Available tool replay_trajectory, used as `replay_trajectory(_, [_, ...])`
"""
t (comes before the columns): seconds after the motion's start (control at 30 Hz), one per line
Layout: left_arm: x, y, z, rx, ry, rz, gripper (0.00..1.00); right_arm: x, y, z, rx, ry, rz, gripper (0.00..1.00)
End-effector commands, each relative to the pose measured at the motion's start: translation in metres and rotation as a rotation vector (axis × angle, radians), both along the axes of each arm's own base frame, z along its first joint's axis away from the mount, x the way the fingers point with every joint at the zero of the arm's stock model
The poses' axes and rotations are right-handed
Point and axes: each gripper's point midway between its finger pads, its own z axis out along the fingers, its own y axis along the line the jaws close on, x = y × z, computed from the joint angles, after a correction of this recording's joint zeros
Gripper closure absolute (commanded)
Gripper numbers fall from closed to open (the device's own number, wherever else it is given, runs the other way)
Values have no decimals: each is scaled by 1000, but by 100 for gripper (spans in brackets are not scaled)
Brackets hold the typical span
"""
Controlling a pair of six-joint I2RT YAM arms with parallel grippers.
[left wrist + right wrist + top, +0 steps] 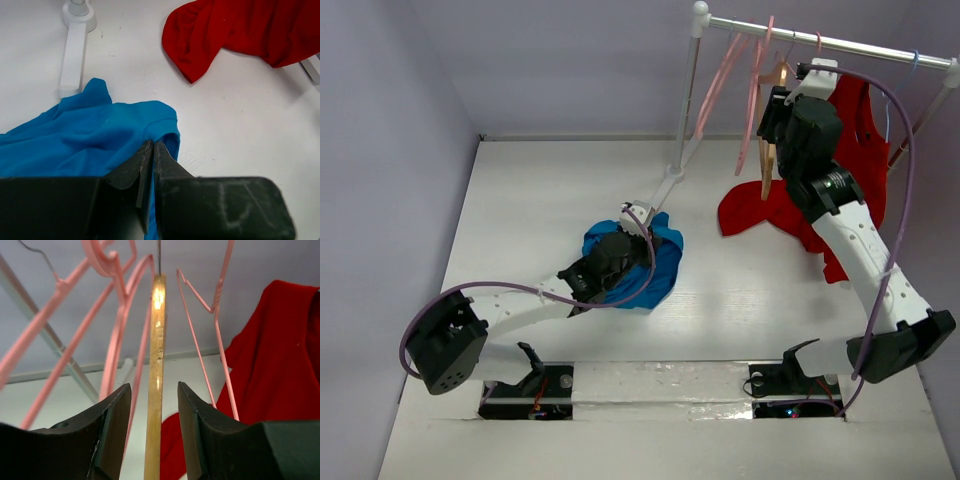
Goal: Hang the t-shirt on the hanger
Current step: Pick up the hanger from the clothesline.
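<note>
The bright blue t-shirt lies crumpled on the table at centre; it also shows in the left wrist view. My left gripper sits on it, and its jaws are shut on a fold of the blue cloth at the shirt's right edge. Several pale pink hangers hang from the rail at the back right. My right gripper is raised among them. It is open, with its jaws on either side of the tan wooden hanger. Pink hangers hang on both sides of it.
A red garment hangs from the rail and trails onto the table; it also shows in the left wrist view and the right wrist view. The rack's white post and foot stand just behind the t-shirt.
</note>
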Motion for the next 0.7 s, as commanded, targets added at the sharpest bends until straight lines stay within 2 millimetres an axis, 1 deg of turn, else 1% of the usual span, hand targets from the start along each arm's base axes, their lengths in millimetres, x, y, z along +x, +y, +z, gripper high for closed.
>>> replay_trajectory(0.0, [0, -4, 21, -67, -36, -17, 100, -4, -24, 28, -19, -52, -88, 52])
replay_trajectory(0.03, [0, -4, 21, -65, -34, -17, 100, -2, -26, 27, -53, -42, -95, 53])
replay_trajectory(0.07, [0, -5, 19, -63, -32, -19, 100, 0, -30, 24, -55, -39, -108, 53])
replay_trajectory(0.17, [0, -6, 18, -59, -30, -24, 100, -1, -31, 21, -43, -46, -98, 55])
replay_trajectory(0.2, [1, -7, 18, -60, -29, -23, 100, -5, -27, 27, -33, -65, -68, 55])
replay_trajectory(0.23, [1, -7, 17, -59, -28, -23, 100, -6, -30, 28, -29, -70, -64, 55])
replay_trajectory(0.33, [1, -8, 17, -59, -27, -25, 100, -10, -26, 37, 9, -89, -22, 51])
replay_trajectory(0.37, [1, -8, 18, -61, -29, -25, 100, -11, -28, 38, 8, -88, -25, 46])
replay_trajectory(0.4, [1, -8, 17, -59, -27, -26, 100, -10, -33, 42, 7, -94, -37, 46])
replay_trajectory(0.43, [0, -8, 18, -61, -29, -28, 100, -9, -36, 41, 5, -88, -45, 45])
replay_trajectory(0.57, [0, -8, 17, -63, -28, -29, 100, 7, -46, 27, 7, -43, -55, 46])
replay_trajectory(0.6, [0, -8, 16, -60, -26, -29, 100, 9, -47, 27, 9, -45, -52, 46])
replay_trajectory(0.63, [0, -8, 17, -62, -29, -29, 100, 11, -53, 26, 20, -49, -60, 47])
replay_trajectory(0.67, [0, -8, 17, -62, -27, -29, 100, 13, -53, 26, 23, -49, -50, 48])
